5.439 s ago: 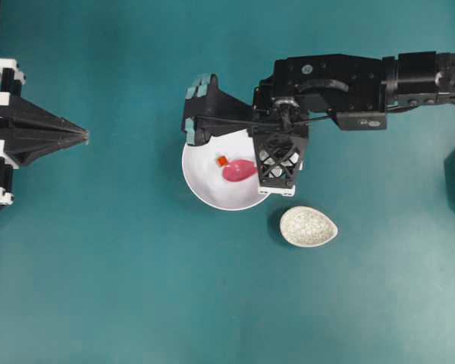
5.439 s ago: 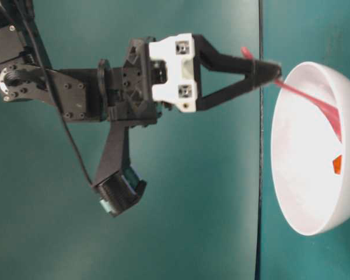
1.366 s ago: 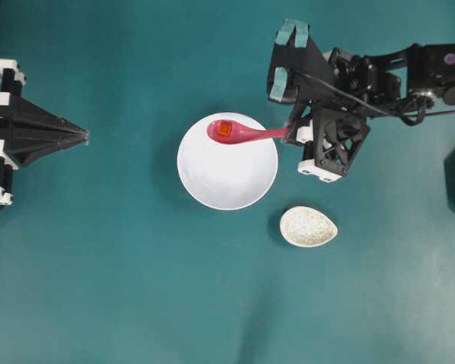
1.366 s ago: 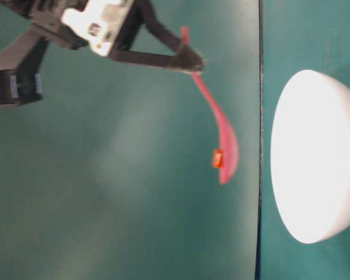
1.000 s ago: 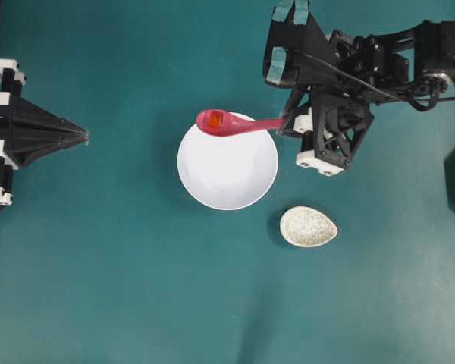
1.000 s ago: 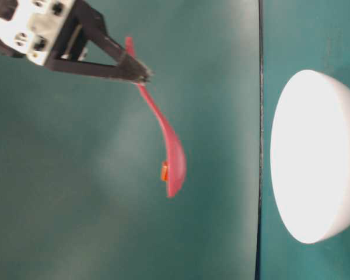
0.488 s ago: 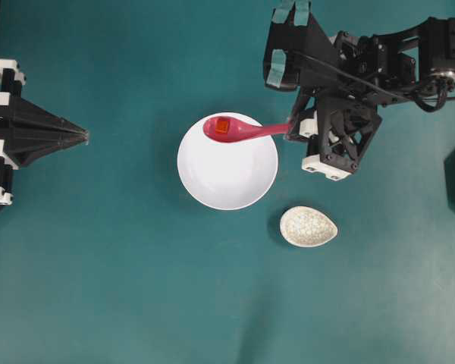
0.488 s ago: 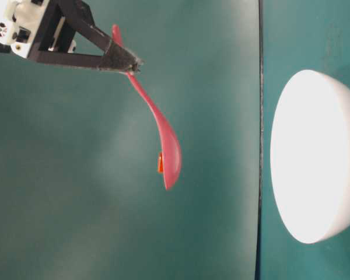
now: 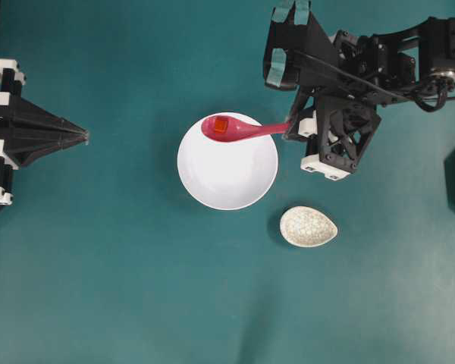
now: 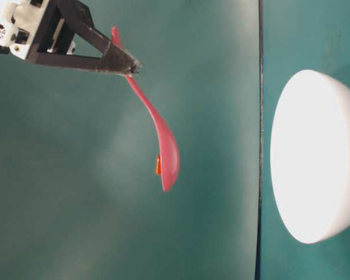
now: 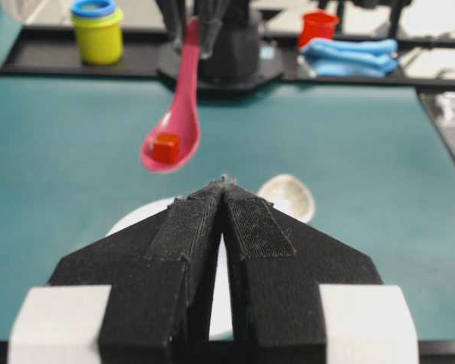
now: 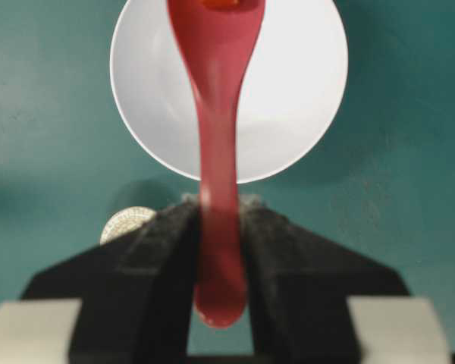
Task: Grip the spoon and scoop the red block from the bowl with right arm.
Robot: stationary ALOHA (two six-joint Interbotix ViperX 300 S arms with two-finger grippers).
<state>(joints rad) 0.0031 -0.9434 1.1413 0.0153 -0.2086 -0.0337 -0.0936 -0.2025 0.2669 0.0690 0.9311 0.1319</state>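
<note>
While clamped: R fingers (image 12: 167, 250) on spoon (image 12: 216, 144)

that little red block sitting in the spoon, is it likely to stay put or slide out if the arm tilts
The red block looks tiny and light, lying loose in the glossy spoon, so it would probably slide easily. Its flat faces suggest sliding, not rolling. The deep scoop may hold it through small tilts, but the bowl lies well below.

A teal mat (image 9: 136, 288) covers the whole tabletop, evenly lit with soft shadows. In the left wrist view a black ledge (image 11: 61, 57) runs along its far edge, bearing a yellow cup with a blue rim (image 11: 96, 30), a red cup (image 11: 318, 26) and folded blue cloth (image 11: 349, 57).
</note>
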